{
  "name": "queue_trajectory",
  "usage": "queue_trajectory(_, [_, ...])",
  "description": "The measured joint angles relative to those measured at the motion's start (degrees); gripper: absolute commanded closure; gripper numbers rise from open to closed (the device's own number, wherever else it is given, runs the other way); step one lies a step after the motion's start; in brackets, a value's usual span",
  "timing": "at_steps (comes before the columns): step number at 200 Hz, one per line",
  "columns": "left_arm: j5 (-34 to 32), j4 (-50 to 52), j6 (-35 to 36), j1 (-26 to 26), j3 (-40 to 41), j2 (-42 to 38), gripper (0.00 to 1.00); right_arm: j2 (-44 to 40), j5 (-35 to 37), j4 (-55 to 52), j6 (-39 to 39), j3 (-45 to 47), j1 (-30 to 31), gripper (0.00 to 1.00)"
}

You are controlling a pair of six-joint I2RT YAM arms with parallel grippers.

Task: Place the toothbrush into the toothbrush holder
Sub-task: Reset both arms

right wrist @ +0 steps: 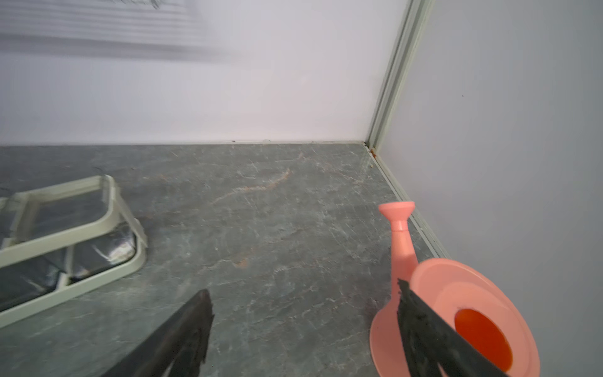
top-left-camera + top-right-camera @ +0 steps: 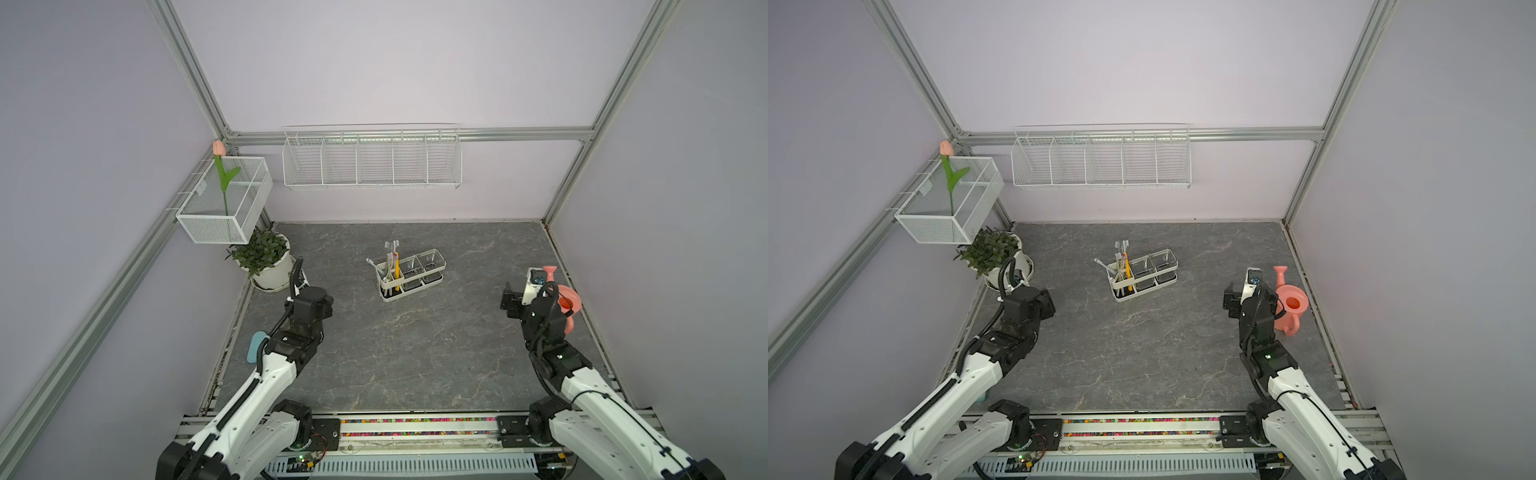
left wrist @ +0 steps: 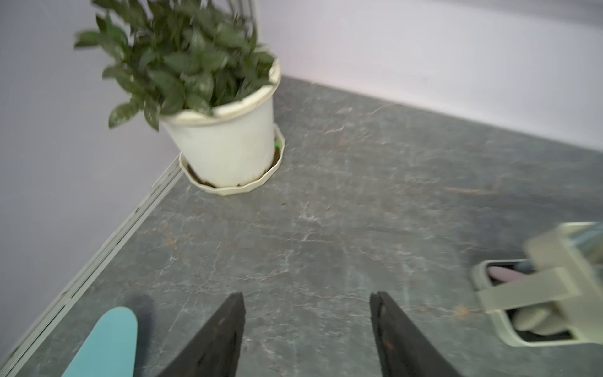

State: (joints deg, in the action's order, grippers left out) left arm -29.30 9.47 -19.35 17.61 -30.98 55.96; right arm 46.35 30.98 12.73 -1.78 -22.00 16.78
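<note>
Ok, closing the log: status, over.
Left gripper open, empty. Right gripper open, empty. Toothbrushes standing in toothbrush holder, cream bin. Nothing in the way; watering can beside right gripper.

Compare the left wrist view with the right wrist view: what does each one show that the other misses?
Only the left wrist view shows the potted plant, a teal oblong object and the open, empty left hand. Only the right wrist view shows the pink watering can, near the open, empty right hand. Both show part of the toothbrush holder, blurred, standing on the grey table.
</note>
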Motion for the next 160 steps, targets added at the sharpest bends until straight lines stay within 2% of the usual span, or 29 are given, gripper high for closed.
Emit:
queue_trajectory(15, [1.0,-1.2,1.3,-3.1,0.2,3.5,0.33,3.6,-2.0,6.4,1.3,2.3,-3.5,0.11])
queue_trajectory(42, [2.0,-8.7,5.2,-4.0,0.3,5.2,0.33,11.6,-5.4,16.0,2.6,3.4,-7.6,0.11])
queue_trajectory(84, [2.4,-27.5,9.9,-7.3,6.5,12.6,0.33,28.2,-6.1,30.2,3.1,4.3,-10.4,0.11])
queue_trajectory(113, [4.1,-31.5,10.8,-10.6,9.0,16.0,0.33,37.7,-5.3,35.5,3.2,3.6,-10.9,0.11])
queue_trajectory(160, [6.9,-41.6,12.7,-12.0,9.0,18.4,0.32,38.9,-6.6,38.7,3.1,2.9,-11.5,0.11])
